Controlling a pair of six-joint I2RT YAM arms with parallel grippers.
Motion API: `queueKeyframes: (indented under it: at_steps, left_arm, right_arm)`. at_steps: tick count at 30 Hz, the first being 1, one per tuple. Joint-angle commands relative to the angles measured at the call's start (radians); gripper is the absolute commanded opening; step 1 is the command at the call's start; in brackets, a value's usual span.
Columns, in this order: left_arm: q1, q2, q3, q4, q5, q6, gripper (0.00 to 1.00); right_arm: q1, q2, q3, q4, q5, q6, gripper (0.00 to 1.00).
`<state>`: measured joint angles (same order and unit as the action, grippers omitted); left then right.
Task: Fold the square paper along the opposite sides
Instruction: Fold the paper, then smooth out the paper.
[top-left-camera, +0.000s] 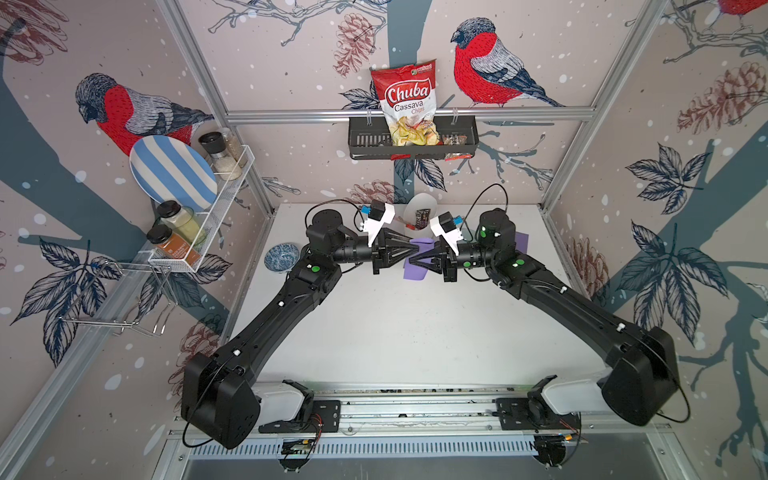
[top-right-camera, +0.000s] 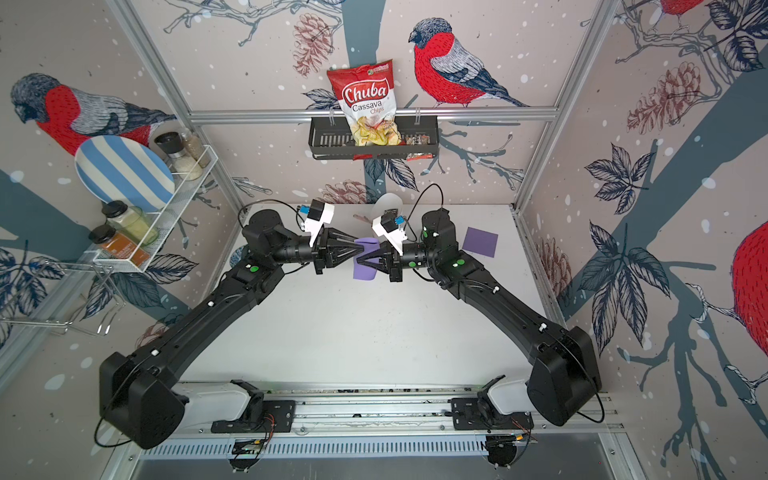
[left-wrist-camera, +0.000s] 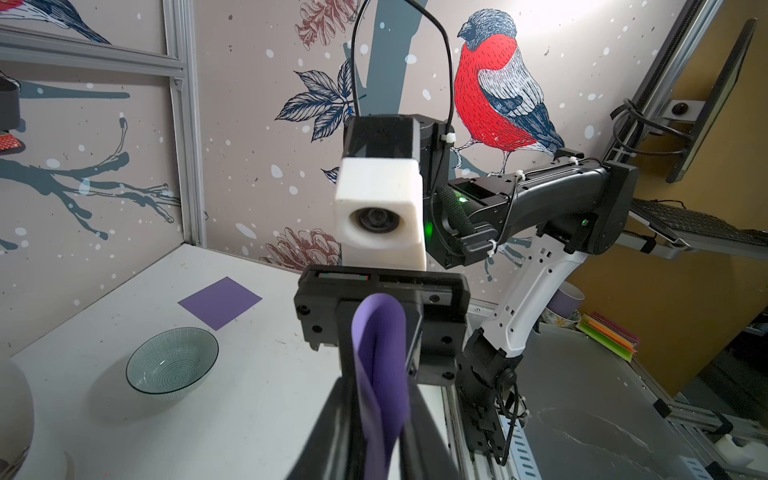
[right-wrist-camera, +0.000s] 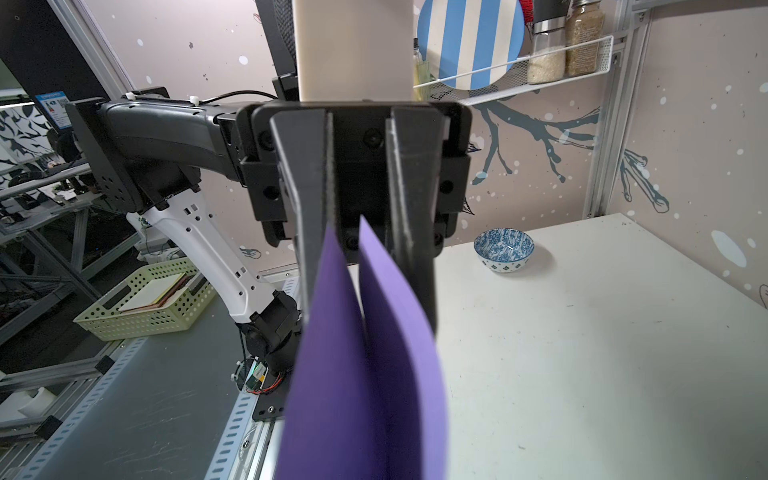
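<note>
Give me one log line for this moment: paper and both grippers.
purple square paper: looped over, uncreased | right gripper: shut on it | left gripper: around both layers, closure unclear

Both arms are matte black with boxy shoulder housings: the left arm (top-left-camera: 270, 320) at lower left in a top view, the right arm (top-left-camera: 582, 309) at lower right. Each has a white base link (left-wrist-camera: 536, 291) dotted with small holes. Green lights (top-left-camera: 315, 268) glow on the forearms. The left gripper (right-wrist-camera: 370, 324) has dark tapering fingers (right-wrist-camera: 303, 187). A white camera housing (left-wrist-camera: 382, 187) tops a screwed black front plate (left-wrist-camera: 440, 316). Thin black cables (left-wrist-camera: 450, 75) are held by white zip ties (left-wrist-camera: 448, 137).
</note>
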<state>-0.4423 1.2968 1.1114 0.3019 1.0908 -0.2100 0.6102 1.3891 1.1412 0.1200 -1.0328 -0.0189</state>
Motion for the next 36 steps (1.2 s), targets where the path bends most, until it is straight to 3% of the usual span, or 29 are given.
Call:
queueKeyframes:
  at_steps: [1,5,11,13,15,21,29,36]
  left_arm:
    - [-0.003,0.0,0.006,0.04,-0.007,-0.002,0.13]
    - [-0.001,-0.004,0.004,0.039,-0.011,0.0,0.0]
    - [-0.002,-0.012,0.003,0.022,-0.011,0.011,0.0]
    - [-0.003,-0.018,0.003,0.012,-0.011,0.017,0.0]
    - [-0.003,-0.023,0.002,-0.003,-0.011,0.03,0.0]
    - [-0.003,-0.039,0.004,-0.058,-0.012,0.071,0.0]
    - [-0.003,-0.029,0.008,-0.087,-0.02,0.092,0.0]
    - [-0.003,-0.024,0.01,-0.096,-0.026,0.099,0.0]
  right_arm:
    - [0.006,0.003,0.011,0.025,-0.017,0.01,0.0]
    - [0.006,0.003,0.012,0.025,-0.017,0.01,0.0]
    - [0.007,0.0,0.013,0.023,-0.006,0.01,0.02]
    - [0.003,-0.003,0.017,0.016,0.001,0.009,0.22]
    - [-0.006,-0.009,0.023,0.008,0.001,0.009,0.32]
    - [-0.041,-0.04,0.024,0.005,-0.006,0.019,0.44]
    - [-0.055,-0.043,0.027,0.023,-0.032,0.037,0.41]
    - [-0.056,-0.045,0.028,0.023,-0.035,0.036,0.27]
